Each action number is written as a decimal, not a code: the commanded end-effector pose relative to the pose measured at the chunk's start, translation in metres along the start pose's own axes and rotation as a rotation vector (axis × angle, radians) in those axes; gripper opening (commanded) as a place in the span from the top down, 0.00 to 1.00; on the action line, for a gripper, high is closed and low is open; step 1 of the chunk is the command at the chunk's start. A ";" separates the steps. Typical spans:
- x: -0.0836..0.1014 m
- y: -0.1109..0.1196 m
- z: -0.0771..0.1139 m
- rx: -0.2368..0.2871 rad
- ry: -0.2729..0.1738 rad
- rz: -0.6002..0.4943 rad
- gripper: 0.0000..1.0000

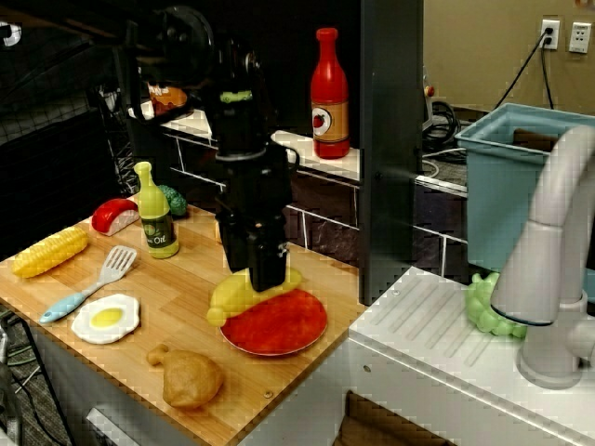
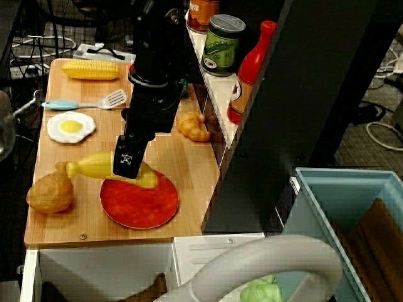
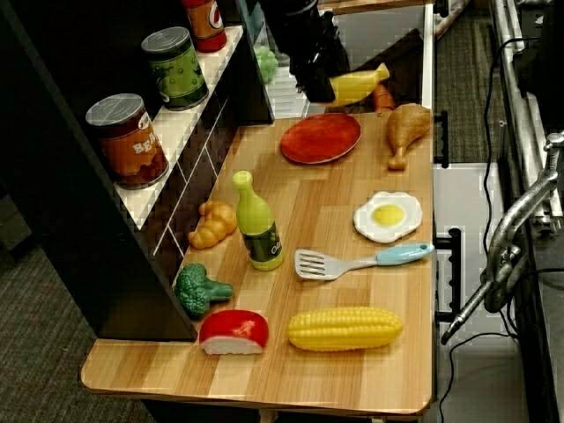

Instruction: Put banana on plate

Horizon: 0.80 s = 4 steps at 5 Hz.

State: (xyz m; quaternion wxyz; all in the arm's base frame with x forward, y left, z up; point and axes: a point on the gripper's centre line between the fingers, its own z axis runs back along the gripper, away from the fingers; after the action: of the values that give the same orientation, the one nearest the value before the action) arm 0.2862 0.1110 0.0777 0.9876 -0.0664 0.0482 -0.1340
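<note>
Over that crowded wooden counter (image 1: 177,307) the gripper (image 1: 268,274), fingers clamped on the banana (image 1: 237,295), hangs at the plate (image 1: 275,323) rim; released there, it might roll off.

I am reading "Oil" on the dark label of the yellow-green bottle (image 1: 155,220) standing on my counter (image 1: 177,321). The labels on the red bottle (image 1: 330,93), the green can (image 2: 223,44) and the brown can (image 3: 129,139) are showing print too small or blurred to read.
</note>
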 end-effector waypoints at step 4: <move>0.007 0.017 -0.027 0.067 -0.011 0.047 0.14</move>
State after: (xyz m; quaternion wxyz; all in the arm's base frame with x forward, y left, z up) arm 0.2902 0.1182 0.0372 0.9912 -0.0418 0.0565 -0.1119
